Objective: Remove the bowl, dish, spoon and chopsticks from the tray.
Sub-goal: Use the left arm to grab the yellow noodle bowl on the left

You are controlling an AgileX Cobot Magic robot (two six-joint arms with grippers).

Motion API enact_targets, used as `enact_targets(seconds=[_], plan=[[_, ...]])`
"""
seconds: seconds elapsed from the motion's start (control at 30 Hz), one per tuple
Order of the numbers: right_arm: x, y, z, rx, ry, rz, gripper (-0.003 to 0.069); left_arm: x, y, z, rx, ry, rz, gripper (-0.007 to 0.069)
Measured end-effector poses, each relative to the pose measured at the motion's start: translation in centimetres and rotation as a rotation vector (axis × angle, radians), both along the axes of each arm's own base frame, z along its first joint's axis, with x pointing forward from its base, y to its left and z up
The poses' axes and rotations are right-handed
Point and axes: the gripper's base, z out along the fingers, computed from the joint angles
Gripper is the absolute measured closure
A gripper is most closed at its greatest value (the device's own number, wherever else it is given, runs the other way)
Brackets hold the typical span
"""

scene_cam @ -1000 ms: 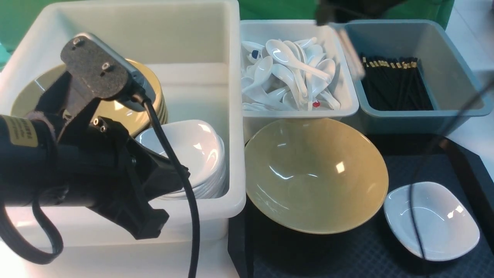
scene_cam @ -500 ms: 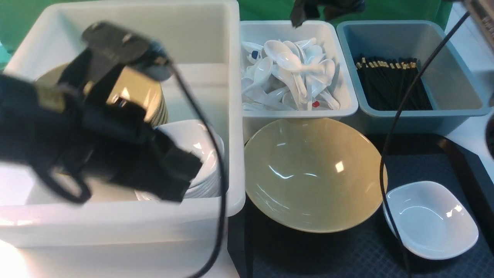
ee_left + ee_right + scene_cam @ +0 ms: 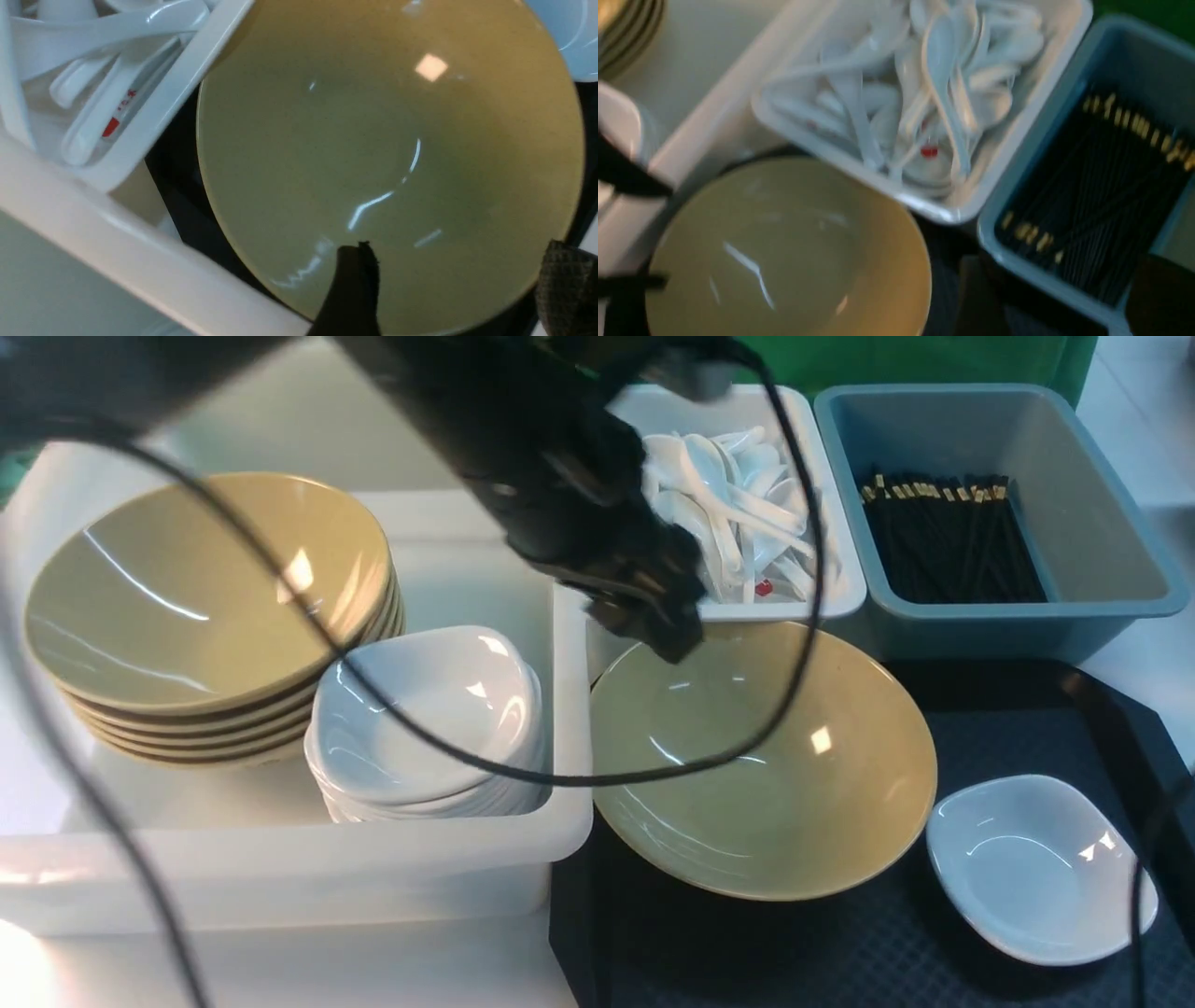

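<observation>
My left tool [image 3: 458,284] hangs over the far left edge of the bowl, tips wide apart with nothing between them. The right tool [image 3: 1069,303] shows only as two blurred dark tips, apart and empty.

The big white tub [image 3: 280,877] stands just left of the tray [image 3: 840,952] and holds a stack of tan bowls [image 3: 187,588].

On the tray, the bowl [image 3: 766,756] sits upright at the left end, its rim close to the tub wall and directly under my left tool, so I take that arm to be the one for it. Being round, it gives me no long axis to line up on. I'd drop onto the rim and carry it left.

The dish [image 3: 1036,868] sits just right of the bowl, on the right arm's side.

I see no loose spoon or chopsticks on the tray.
</observation>
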Motion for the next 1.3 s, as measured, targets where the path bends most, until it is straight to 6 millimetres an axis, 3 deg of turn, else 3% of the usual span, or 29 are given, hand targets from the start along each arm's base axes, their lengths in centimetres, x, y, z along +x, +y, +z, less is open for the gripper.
enact_targets(seconds=[0.1,0.13,0.23,0.4,0.67,0.83,1.03,1.3], plan=[[-3.0,-1.0,-2.3,-0.027,0.044,-0.003,0.0260,2.2,-2.0,-2.3,0.069,0.006,0.032,0.0106],[-3.2,-1.1,-2.0,-0.026,0.035,-0.003,0.0263,2.2,-2.0,-2.1,0.068,-0.001,0.035,0.0104],[-6.3,-2.1,-4.6,-0.038,0.046,-0.008,0.0291,5.0,-3.5,-4.4,0.117,-0.019,0.082,0.0093],[-9.4,-3.0,-5.4,-0.022,-0.012,-0.011,0.0319,7.6,-4.0,-8.1,0.223,-0.035,0.162,0.0097],[-11.0,-3.5,-3.8,0.007,-0.114,-0.013,0.0328,7.8,-4.3,-8.6,0.209,-0.027,0.238,0.0098],[-11.2,-3.5,-3.7,0.008,-0.119,-0.013,0.0328,7.0,-4.2,-7.4,0.159,0.018,0.278,0.0098],[-11.1,-3.5,-3.7,0.011,-0.127,-0.014,0.0328,5.2,-2.6,-5.5,0.148,0.033,0.302,0.0098],[-11.0,-3.4,-3.5,0.019,-0.154,-0.015,0.0328,5.6,-3.0,-8.4,0.122,0.058,0.310,0.0101]])
